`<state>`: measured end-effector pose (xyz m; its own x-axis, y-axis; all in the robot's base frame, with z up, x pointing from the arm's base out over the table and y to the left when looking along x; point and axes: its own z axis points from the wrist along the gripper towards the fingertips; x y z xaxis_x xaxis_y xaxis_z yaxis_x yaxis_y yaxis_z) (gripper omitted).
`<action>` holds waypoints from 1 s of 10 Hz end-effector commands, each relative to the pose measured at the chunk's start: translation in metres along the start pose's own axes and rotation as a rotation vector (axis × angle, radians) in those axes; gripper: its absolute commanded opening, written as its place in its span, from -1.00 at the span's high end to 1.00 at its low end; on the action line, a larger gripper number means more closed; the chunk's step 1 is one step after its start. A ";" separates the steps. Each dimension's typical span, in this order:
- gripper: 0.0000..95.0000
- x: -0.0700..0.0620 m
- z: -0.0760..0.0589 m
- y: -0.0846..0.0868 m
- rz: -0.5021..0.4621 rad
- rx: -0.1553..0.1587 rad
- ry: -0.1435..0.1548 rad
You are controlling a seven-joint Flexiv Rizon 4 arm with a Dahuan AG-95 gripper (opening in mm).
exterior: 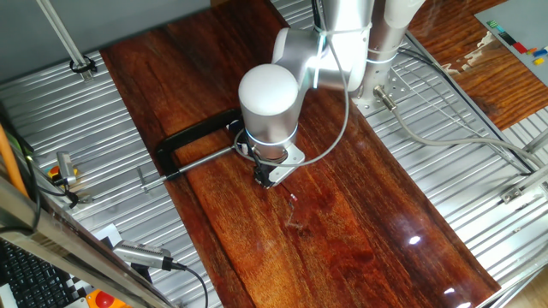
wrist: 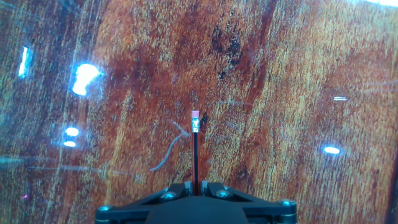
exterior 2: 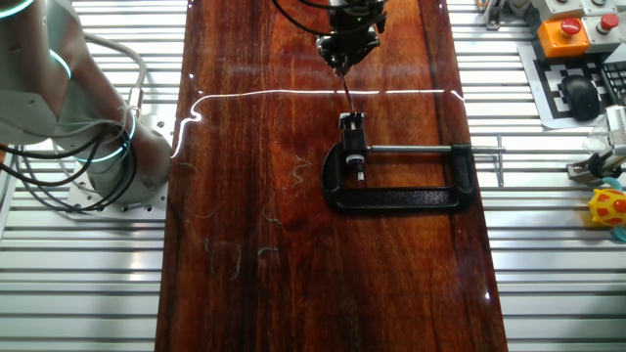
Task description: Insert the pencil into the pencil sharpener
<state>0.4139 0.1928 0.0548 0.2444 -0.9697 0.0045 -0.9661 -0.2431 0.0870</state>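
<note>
My gripper (exterior 2: 343, 57) is shut on a thin dark pencil (exterior 2: 347, 90), which sticks out from the fingers toward the black clamp. In the hand view the gripper (wrist: 195, 185) holds the pencil (wrist: 195, 152) upright in the frame. Its pink end (wrist: 195, 114) is free, with only bare wood around it. The pencil sharpener (exterior 2: 352, 121) is a tiny white block at the clamp's near jaw. The pencil's far end appears right at it, and I cannot tell whether they touch. In one fixed view the arm covers the sharpener and part of the pencil, but the pink end shows beside the gripper (exterior: 268, 176).
The black C-shaped clamp (exterior 2: 401, 198) with its steel rod (exterior 2: 430, 150) lies on the wooden board (exterior 2: 245, 196); it shows in both fixed views (exterior: 193, 137). Slatted metal table (exterior 2: 88, 284) flanks the board. An orange button box (exterior 2: 565, 29) and a yellow toy (exterior 2: 608, 207) sit at the right.
</note>
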 end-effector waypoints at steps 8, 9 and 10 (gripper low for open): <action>1.00 0.000 -0.004 0.003 0.004 0.003 0.011; 1.00 0.001 -0.005 0.002 0.002 0.003 0.012; 1.00 0.001 -0.006 0.001 -0.001 0.002 0.013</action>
<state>0.4139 0.1905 0.0617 0.2480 -0.9686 0.0186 -0.9657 -0.2456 0.0849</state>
